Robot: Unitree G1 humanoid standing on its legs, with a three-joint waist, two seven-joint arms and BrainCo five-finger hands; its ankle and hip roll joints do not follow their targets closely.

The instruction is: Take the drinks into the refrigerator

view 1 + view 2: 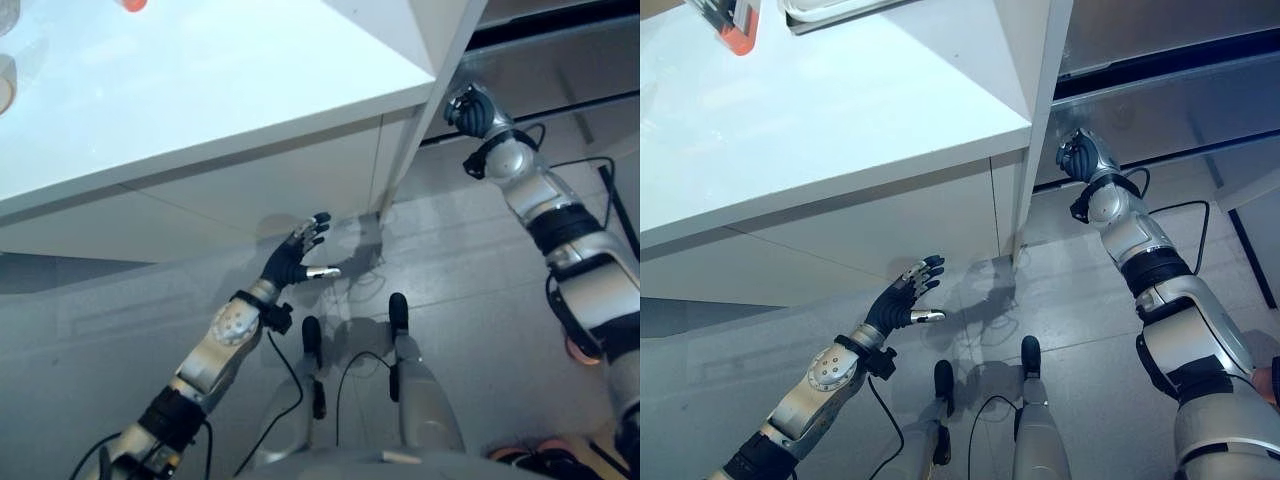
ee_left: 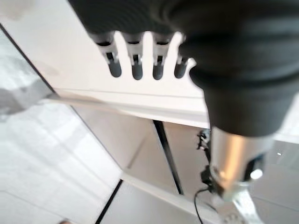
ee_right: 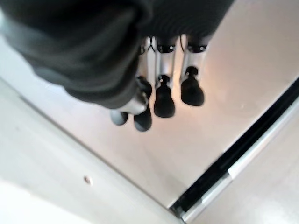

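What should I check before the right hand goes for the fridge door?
1. Left hand free: ok, fingers straight, holding nothing, in front of the counter.
2. Right hand at the fridge: ok, close against its grey front.
3. Right hand grip: cannot tell, fingers bent, nothing seen between them.
4. Fridge door open: not ok, looks closed.
5. Drink in hand: not ok, neither holds one.

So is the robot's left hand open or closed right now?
Open: the left hand hangs empty beside the white counter, fingers straight.
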